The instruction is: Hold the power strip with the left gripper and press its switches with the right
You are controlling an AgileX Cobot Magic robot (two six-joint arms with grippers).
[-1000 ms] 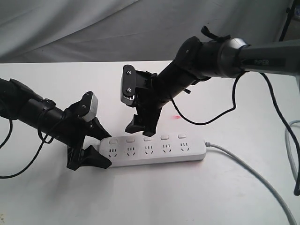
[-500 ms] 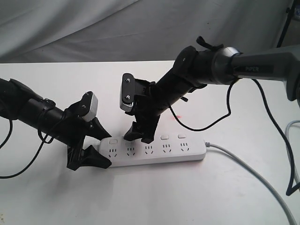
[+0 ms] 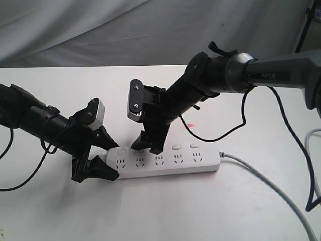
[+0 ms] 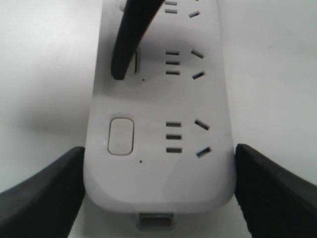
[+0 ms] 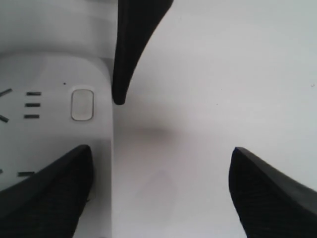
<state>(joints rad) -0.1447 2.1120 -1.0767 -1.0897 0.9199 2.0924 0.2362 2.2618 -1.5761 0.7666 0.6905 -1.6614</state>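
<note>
The white power strip (image 3: 170,163) lies flat on the table, its grey cord (image 3: 271,186) trailing to the right. My left gripper (image 3: 103,156) is shut on the strip's left end, one black finger against each long side (image 4: 44,196). The row of switches (image 3: 175,147) runs along the far edge. My right gripper (image 3: 148,146) stands open and tilted down over the strip. One of its fingers (image 4: 130,44) rests its tip on the second switch from the left, hiding most of it. The end switch (image 4: 121,136) is uncovered. The other right finger (image 5: 277,193) hangs over bare table.
A small red mark (image 3: 189,125) sits on the white table (image 3: 165,211) behind the strip. Black cables loop from the right arm (image 3: 225,128) and beside the left arm (image 3: 20,175). A grey cloth backdrop (image 3: 125,30) closes the far side.
My right gripper has come down and a little leftward, from just above the strip to a fingertip on the second switch. The left gripper and strip have not moved.
</note>
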